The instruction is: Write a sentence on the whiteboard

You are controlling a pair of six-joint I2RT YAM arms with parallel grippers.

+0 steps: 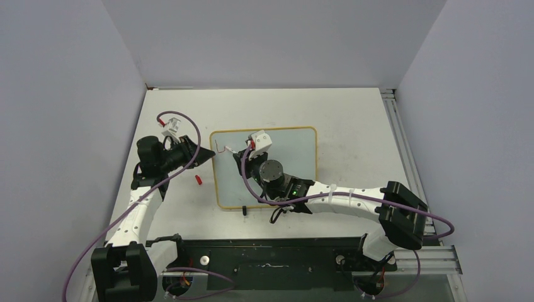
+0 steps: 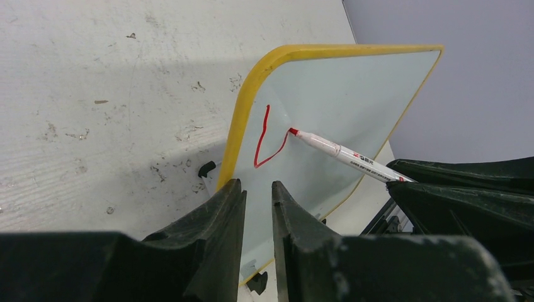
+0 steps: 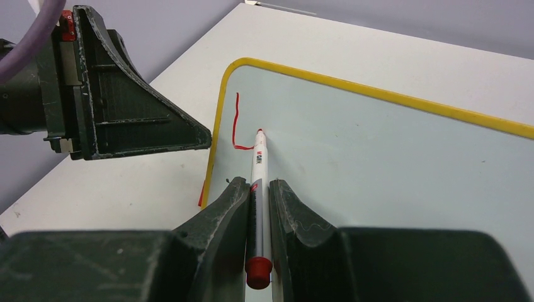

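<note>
The whiteboard [image 1: 286,157] stands propped at a slant mid-table, pale with a yellow frame; it also shows in the left wrist view [image 2: 340,94] and the right wrist view [image 3: 390,163]. Of the sentence, one red V-shaped stroke [image 2: 264,141] shows near the board's left edge, also in the right wrist view [image 3: 235,126]. My right gripper [image 3: 257,184] is shut on a white marker [image 3: 258,167] whose red tip touches the board at the stroke's end. My left gripper [image 2: 258,187] has its jaws close together with nothing between them, tips at the board's left edge [image 1: 203,158].
A small red marker cap [image 1: 198,180] lies on the table just left of the board. A black foot [image 1: 244,209] sticks out at the board's near edge. A metal rail [image 1: 403,145] runs along the table's right side. Walls enclose the table.
</note>
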